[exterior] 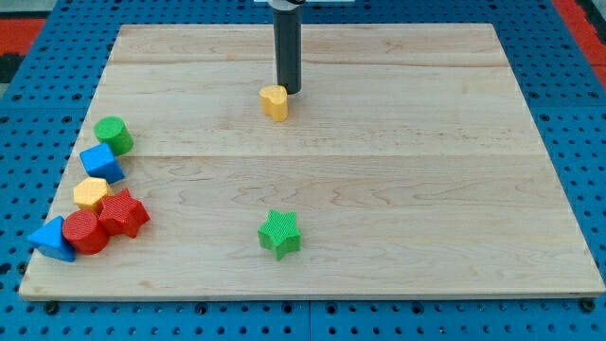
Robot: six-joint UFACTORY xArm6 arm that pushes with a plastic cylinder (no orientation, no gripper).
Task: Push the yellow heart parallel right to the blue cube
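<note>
Nearest the view's bottom-left lay a blue wedge (pixel 51 239), with the blue cube (pixel 101 163) above it (among red, yellow and green blocks). A green star (pixel 280 234) sat centrally. My tip (pixel 288 91) touched the yellow heart (pixel 274 101); no jaws existed.

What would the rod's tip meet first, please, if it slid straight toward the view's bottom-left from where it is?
My tip would meet the yellow heart almost at once; it sits right beside it, though contact is unclear.
</note>
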